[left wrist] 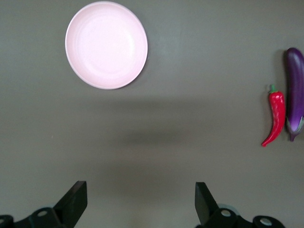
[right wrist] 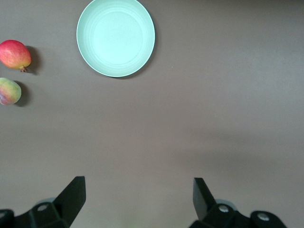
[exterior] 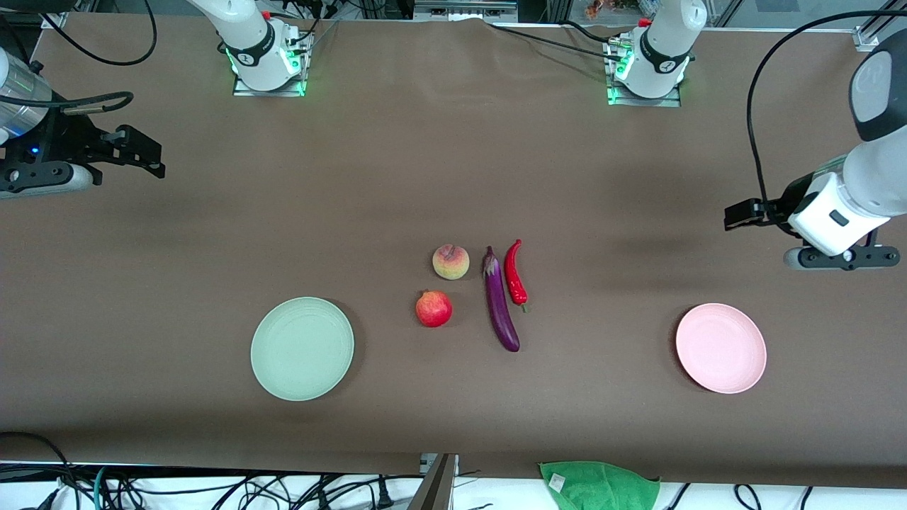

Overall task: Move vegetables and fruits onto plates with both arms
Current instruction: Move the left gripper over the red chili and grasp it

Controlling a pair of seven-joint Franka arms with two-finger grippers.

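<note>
Green cloth (exterior: 599, 485) at table (exterior: 397, 177) edge, near pink plate (exterior: 720, 348).

A wide table (exterior: 212, 234) fills almost the whole front view. It is covered with a plain brown sheet (exterior: 439, 142) that has some soft creases near the top edge. The light is even and makes only faint shadows. Along the lower edge, many black cables (exterior: 212, 489) lie on a white surface. A crumpled green cloth (exterior: 599, 485) rests at the table's lower edge, toward the left arm's end.
</note>
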